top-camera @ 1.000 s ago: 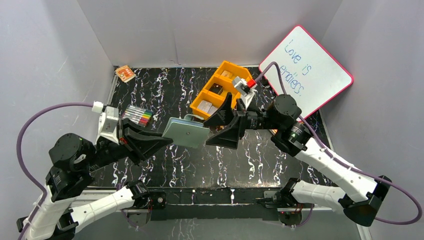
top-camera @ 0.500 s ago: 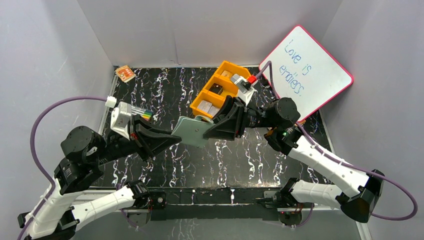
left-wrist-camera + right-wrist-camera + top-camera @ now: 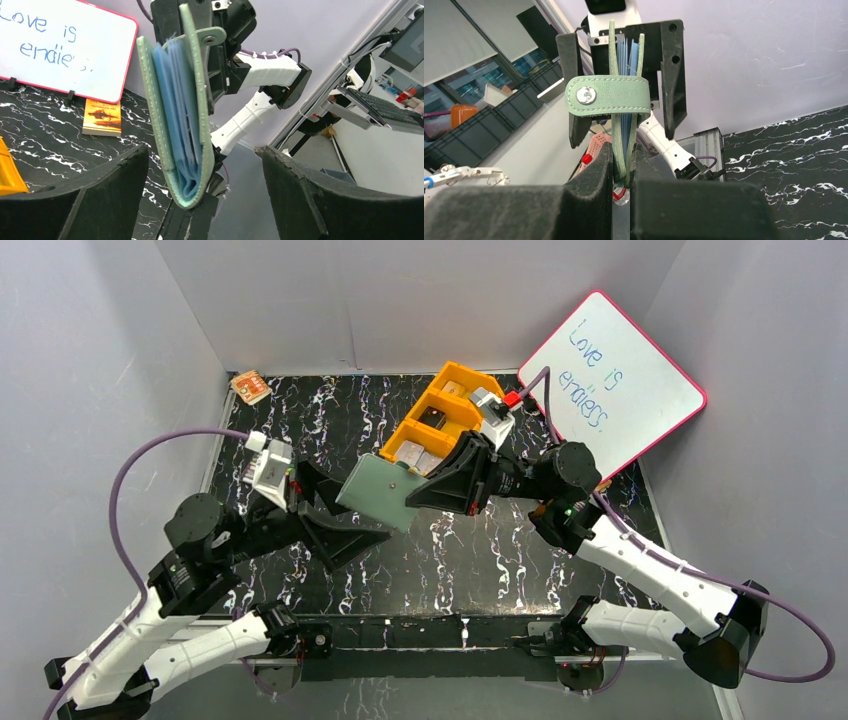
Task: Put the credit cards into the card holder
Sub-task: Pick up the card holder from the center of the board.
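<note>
The right gripper (image 3: 623, 165) pinches the wallet's (image 3: 175, 110) edge, holding it above the table (image 3: 500, 550). The left gripper (image 3: 202, 150) gapes wide around it, not touching. Cards (image 3: 415, 453) lie in the tray (image 3: 455, 368).

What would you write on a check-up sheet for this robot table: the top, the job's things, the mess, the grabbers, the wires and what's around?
Surface: black white-veined tabletop; no spills seen.
Job's things: card holder held in the air, blue pockets showing; credit cards lie in the orange tray.
Clutter: orange patterned packet at the far left corner; whiteboard far right, a small orange book at its foot.
Grippers: right gripper shut on the card holder; left gripper open, fingers either side of it, not touching.
Cables: left purple cable and right purple cable hang in loops; no snag seen.
Surroundings: pale walls on three sides; a keyboard beyond.
</note>
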Tool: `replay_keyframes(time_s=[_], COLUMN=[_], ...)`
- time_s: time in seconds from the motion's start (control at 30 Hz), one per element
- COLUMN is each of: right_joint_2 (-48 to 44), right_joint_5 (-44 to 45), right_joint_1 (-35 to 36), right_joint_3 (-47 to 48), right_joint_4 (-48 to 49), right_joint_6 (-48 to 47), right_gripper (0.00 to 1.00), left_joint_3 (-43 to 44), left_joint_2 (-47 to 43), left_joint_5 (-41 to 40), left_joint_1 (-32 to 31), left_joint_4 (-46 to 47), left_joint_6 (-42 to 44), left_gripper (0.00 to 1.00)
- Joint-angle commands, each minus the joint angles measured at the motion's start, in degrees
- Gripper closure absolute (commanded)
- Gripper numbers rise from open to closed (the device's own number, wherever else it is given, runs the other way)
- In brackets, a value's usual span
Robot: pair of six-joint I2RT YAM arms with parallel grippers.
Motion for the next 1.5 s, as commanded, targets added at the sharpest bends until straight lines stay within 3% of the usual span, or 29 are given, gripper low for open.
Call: replay_keyframes(time_s=[0.0,0.2,0.37,0.43,0.5,0.53,0.6,0.7,0.8,1.03,1.3,1.47], right_joint_2=[-2.15,-2.74,-2.67,-2.61,-2.62,-2.79,-3.44,-5.56,-8.60,-8.82,-3.13,-2.72], right_joint_5=[3.71,4.90,4.92,4.92,4.92,4.97,6.07,9.30,15.19,22.73,23.06,23.48], right_joint_1=[-0.33,-0.33,-0.33,-0.33,-0.33,-0.33,-0.33,-0.34,-0.33,-0.34,-0.33,-0.33], right_joint_3=[0.31,-0.26,-0.08,-0.01,0.19,0.55,2.18,6.51,8.90,17.00,21.53,19.65], right_joint_4=[5.04,3.65,2.24,1.51,0.69,-0.43,-5.76,-19.53,-31.30,-45.99,-46.30,-42.71], right_joint_6=[-0.24,-1.15,-2.08,-2.36,-2.90,-3.38,-6.26,-15.89,-23.04,-32.72,-33.43,-32.48], right_gripper=[1.00,1.00,1.00,1.00,1.00,1.00,0.98,0.59,0.46,0.38,0.38,0.44], left_joint_3=[-1.11,-3.07,-3.19,-3.52,-3.43,-3.20,-2.73,-2.04,-0.10,5.15,4.80,4.56], left_joint_2=[1.18,0.17,0.39,0.37,0.53,0.62,0.53,0.00,0.50,4.19,4.08,4.00], left_joint_5=[-2.00,-7.95,-10.63,-11.04,-11.92,-12.66,-14.66,-17.49,-20.92,-21.75,-21.37,-21.13], left_joint_1=[0.08,0.08,0.08,0.08,0.07,0.08,0.08,0.07,0.08,0.07,0.08,0.08], left_joint_4=[8.27,11.73,11.69,12.40,12.05,11.24,9.65,7.07,1.62,-7.55,-7.56,-7.75], left_joint_6=[-3.60,-4.56,-4.66,-4.73,-4.66,-4.58,-4.64,-5.53,-6.25,-7.82,-9.03,-9.23], left_gripper=[0.20,0.27,0.45,0.59,0.90,1.00,1.00,1.00,1.00,1.00,1.00,1.00])
